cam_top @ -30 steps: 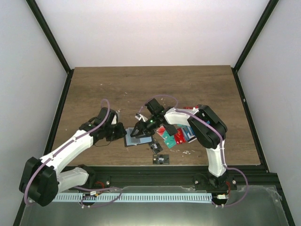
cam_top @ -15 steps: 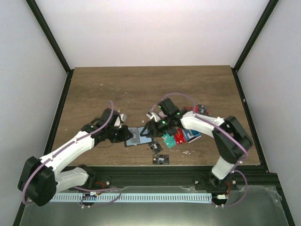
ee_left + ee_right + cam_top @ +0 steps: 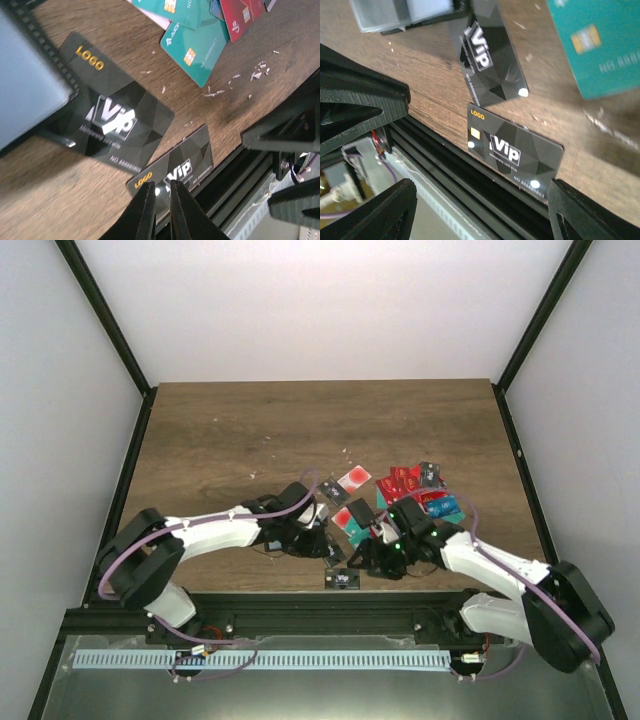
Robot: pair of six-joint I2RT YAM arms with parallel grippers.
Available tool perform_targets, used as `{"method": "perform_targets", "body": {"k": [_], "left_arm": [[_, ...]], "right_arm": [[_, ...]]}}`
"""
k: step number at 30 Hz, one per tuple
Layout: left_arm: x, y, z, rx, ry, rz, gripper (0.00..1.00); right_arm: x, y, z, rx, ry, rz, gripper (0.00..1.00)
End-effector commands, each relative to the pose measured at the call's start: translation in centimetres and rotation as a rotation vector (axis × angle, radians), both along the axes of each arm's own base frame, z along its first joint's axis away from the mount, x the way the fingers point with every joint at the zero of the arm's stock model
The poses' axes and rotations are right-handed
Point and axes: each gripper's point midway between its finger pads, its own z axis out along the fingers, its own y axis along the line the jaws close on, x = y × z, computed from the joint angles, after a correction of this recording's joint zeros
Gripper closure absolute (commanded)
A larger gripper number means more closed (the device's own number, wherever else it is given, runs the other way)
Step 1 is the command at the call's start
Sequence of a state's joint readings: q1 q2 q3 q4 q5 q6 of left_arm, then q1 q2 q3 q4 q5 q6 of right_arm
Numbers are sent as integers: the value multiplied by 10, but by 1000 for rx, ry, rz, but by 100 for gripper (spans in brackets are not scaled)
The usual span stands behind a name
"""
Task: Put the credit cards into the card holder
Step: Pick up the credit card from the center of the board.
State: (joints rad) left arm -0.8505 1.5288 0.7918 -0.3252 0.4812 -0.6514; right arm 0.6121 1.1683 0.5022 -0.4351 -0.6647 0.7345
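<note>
The card holder (image 3: 27,87) lies open with its light blue-grey inside up, its black edge resting on one black VIP card (image 3: 112,120). A second black VIP card (image 3: 514,150) lies at the table's front edge. My left gripper (image 3: 160,189) is shut just above that card, with nothing between its fingers. My right gripper (image 3: 480,210) stands open over the same card (image 3: 342,580), one finger on either side of it and clear of it. Teal and red credit cards (image 3: 405,495) lie heaped to the right.
The black frame rail (image 3: 470,185) runs right along the table's front edge below the card. The two grippers (image 3: 345,555) are close together there. A white card with a red circle (image 3: 352,480) lies behind them. White crumbs (image 3: 255,75) dot the wood.
The left arm has swung right, across the holder, to the front-edge card. The right arm has pulled back from the holder to the near edge, and its jaws have widened.
</note>
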Motion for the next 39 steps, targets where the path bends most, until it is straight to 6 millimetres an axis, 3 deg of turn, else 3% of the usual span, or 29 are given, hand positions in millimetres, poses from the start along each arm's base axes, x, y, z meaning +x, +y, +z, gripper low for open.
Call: {"method": "perform_targets", "body": {"k": [1, 9, 21, 29, 39], "left_arm": [[5, -23, 0, -32, -24, -69, 88], [4, -42, -8, -28, -13, -134, 88], [-4, -74, -30, -20, 13, -217, 88], [-28, -63, -62, 37, 62, -220, 89], [-33, -54, -61, 42, 59, -202, 89]], "right_arm": [[-19, -6, -6, 43, 106, -107, 26], [-50, -4, -17, 86, 174, -154, 26], [-50, -6, -38, 123, 208, -289, 26], [-48, -10, -47, 155, 208, -350, 26], [-41, -1, -54, 163, 201, -342, 31]]}}
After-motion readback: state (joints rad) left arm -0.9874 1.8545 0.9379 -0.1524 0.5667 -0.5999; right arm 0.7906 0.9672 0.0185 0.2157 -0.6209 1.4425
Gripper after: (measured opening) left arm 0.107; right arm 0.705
